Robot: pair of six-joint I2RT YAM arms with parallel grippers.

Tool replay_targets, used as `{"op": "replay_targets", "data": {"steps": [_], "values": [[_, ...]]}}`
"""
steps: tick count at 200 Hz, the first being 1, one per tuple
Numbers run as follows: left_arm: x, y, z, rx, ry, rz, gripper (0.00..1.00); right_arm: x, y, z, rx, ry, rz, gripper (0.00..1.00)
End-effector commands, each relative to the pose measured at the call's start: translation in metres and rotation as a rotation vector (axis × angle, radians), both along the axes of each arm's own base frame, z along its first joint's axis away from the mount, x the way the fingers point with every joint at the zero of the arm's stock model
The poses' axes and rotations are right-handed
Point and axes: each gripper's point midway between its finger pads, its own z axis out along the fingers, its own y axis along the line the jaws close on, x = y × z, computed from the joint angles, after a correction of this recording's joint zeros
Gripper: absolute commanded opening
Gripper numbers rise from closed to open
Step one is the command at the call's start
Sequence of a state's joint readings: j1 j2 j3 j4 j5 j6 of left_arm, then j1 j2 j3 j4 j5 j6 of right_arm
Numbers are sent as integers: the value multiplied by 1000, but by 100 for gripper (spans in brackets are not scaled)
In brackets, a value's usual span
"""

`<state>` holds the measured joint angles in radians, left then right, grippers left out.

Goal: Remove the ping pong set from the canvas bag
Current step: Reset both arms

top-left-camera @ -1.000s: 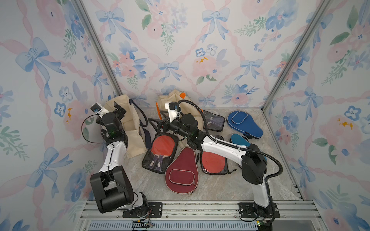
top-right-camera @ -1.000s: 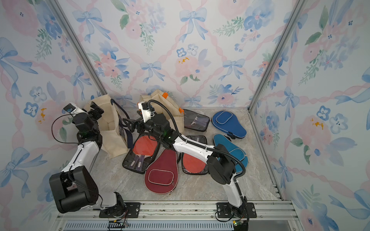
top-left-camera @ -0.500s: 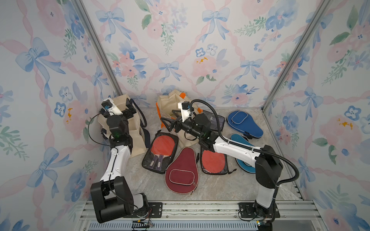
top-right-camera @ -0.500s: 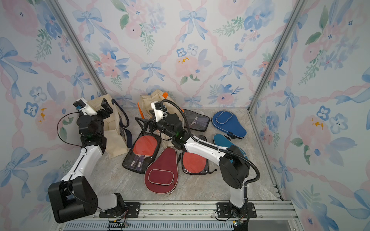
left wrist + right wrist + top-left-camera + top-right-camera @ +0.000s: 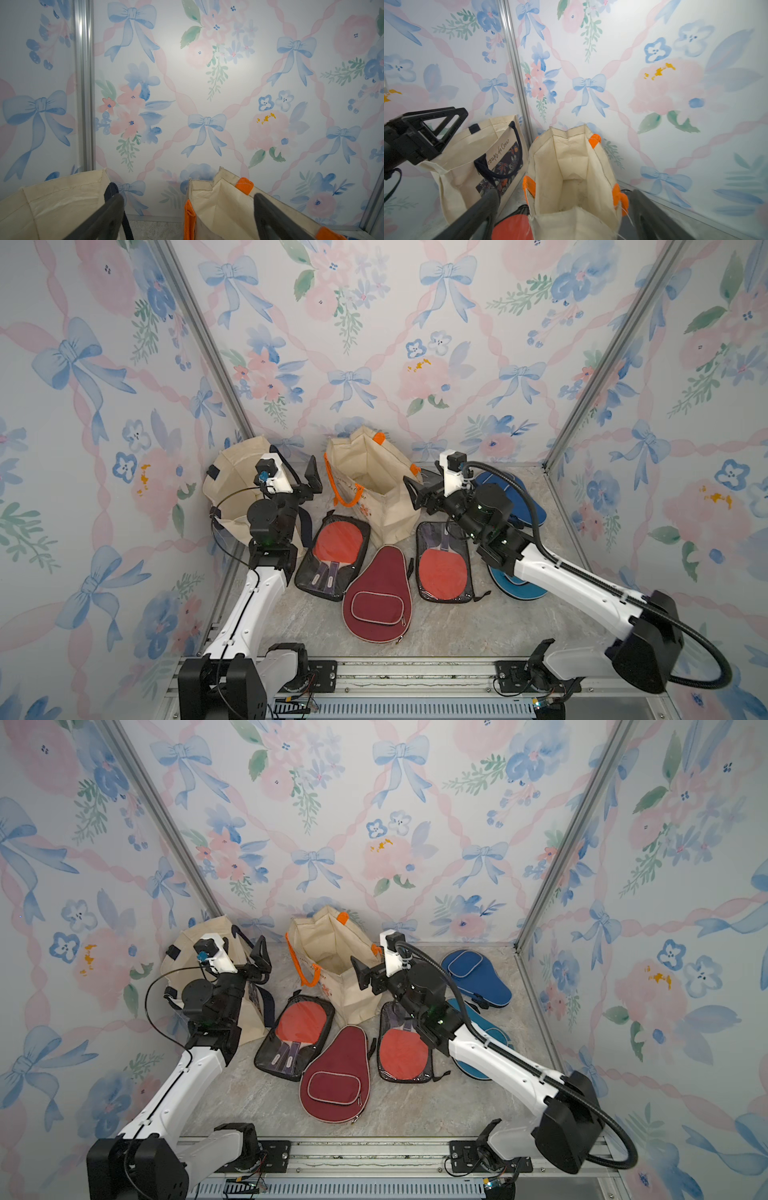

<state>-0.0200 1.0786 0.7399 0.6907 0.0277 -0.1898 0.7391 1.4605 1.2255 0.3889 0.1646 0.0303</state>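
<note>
Left gripper (image 5: 305, 485) and right gripper (image 5: 420, 492) gape empty at the orange-handled canvas bag (image 5: 376, 485).
A navy-handled tote (image 5: 232, 477) stands beside it; clear paddle pouches (image 5: 332, 556) and a maroon case (image 5: 376, 601) lie in front.

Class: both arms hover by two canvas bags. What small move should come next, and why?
Probably draw both open grippers back from the bags. The orange-handled bag looks empty in the right wrist view; the navy one's inside is mostly hidden, but what shows of it holds no set.
</note>
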Motion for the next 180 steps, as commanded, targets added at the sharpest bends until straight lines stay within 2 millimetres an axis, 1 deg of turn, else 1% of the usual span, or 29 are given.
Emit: {"op": "replay_targets", "data": {"steps": [1, 13, 27, 40, 60, 71, 80, 95, 115, 129, 143, 154, 169, 180], "values": [[-8, -17, -24, 20, 35, -41, 98, 6, -49, -36, -154, 34, -178, 97], [-8, -27, -45, 55, 81, -28, 98, 3, -75, -42, -172, 40, -245, 97], [-7, -44, -65, 133, 126, -31, 98, -1, -105, -50, -201, 55, -324, 97], [-3, -56, -89, 192, 179, -34, 98, -2, -134, -59, -214, 72, -387, 97], [9, -54, -126, 198, 275, -20, 98, -2, -173, -78, -217, 132, -472, 97], [16, -55, -148, 218, 334, -35, 98, -3, -189, -88, -224, 156, -505, 97], [22, -51, -170, 221, 392, -34, 98, -4, -201, -94, -227, 169, -532, 97], [28, -36, -201, 202, 472, -9, 98, -4, -219, -105, -237, 194, -572, 97], [30, -12, -227, 180, 538, 53, 98, -4, -238, -120, -265, 237, -617, 97], [28, -2, -239, 187, 557, 82, 98, -1, -251, -135, -273, 267, -644, 97], [26, 6, -246, 176, 552, 111, 98, 1, -262, -148, -272, 287, -664, 97], [26, 13, -251, 134, 552, 124, 98, 2, -266, -156, -265, 284, -670, 97], [23, 15, -263, 122, 565, 117, 98, 3, -272, -167, -268, 288, -679, 97], [19, 11, -271, 136, 559, 102, 98, 4, -278, -176, -273, 303, -694, 97]]}}
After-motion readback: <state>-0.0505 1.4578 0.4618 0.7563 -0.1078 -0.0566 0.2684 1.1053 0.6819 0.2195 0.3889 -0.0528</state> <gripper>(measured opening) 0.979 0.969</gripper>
